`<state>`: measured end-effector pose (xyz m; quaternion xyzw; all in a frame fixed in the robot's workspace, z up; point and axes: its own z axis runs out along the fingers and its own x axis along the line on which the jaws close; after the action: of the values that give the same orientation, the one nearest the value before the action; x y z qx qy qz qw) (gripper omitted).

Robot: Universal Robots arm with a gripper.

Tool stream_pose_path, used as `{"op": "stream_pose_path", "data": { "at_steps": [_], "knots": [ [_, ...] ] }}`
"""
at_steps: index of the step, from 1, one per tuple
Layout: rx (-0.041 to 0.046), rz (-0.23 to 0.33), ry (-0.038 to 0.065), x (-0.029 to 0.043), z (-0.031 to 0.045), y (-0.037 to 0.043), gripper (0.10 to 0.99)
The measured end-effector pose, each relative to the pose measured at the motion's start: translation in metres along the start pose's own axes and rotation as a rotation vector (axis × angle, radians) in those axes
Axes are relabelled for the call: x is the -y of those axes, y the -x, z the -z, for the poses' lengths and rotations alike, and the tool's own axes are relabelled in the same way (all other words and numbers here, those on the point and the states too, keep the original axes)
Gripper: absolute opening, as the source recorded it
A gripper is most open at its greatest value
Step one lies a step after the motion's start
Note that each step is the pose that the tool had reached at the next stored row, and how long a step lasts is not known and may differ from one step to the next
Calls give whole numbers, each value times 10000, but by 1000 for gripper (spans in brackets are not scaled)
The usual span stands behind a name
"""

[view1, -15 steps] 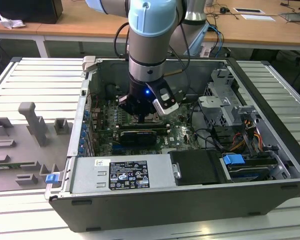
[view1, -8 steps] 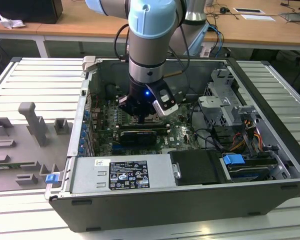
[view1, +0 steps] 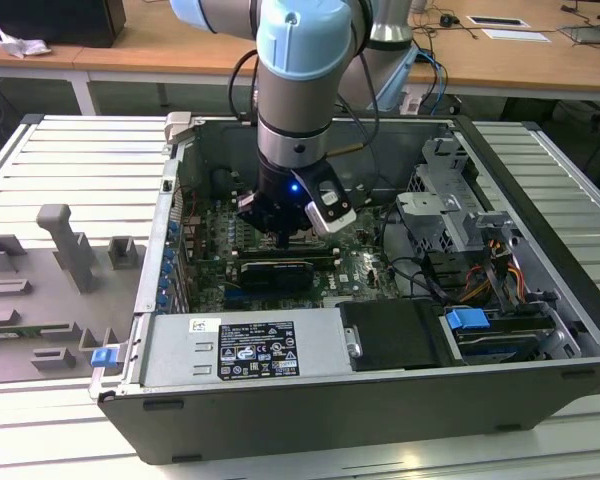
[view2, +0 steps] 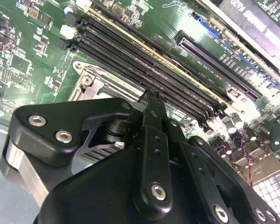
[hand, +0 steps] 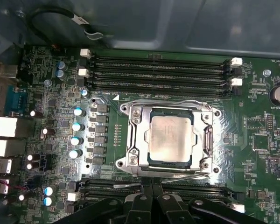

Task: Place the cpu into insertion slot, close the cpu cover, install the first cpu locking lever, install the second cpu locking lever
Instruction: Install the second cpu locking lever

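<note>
You have the open computer case [view1: 540, 330] lying on its side on the slatted table [view1: 70, 160], with the arm [view1: 298, 90] reaching down into it from above. Inside, the green motherboard [hand: 51, 140] fills the floor of the case, and the arm's black gripper [view1: 283, 236] hangs low over its middle, just above the board.

In the first wrist view the long black memory slots [hand: 158, 70] run along one side of the socket, with a second bank on the opposite side near the gripper [hand: 152, 198]. Between them sits the insertion slot [hand: 130, 161], its silver rim screwed at the corners. The cpu cover [hand: 205, 140] lies flat over it (the frame looks down, not standing on its hinge), and the cpu [hand: 169, 138] shows through the cut-out, seated square in the socket with its pale metal face up.

A thin wire locking lever [hand: 177, 173] runs along the socket edge nearest the gripper; whether it is latched, you probably cannot judge from here.

In both wrist views the fingers [view2: 151, 140] are pressed together with nothing between them, their tips right at that near edge of the socket.
</note>
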<state>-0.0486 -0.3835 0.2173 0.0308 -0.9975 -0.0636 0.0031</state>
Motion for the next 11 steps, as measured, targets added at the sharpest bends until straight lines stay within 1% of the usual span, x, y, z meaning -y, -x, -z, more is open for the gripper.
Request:
{"op": "stream_pose_path", "data": {
  "at_steps": [7,8,9,10,11],
  "knots": [
    [1,3,15,14,-16,-5,106],
    [0,15,45,24,-16,-11,106],
    [17,19,297,61,-13,-15,106],
    [25,18,418,76,-11,-17,106],
    [31,16,503,86,-10,-24,106]
  ]
}}
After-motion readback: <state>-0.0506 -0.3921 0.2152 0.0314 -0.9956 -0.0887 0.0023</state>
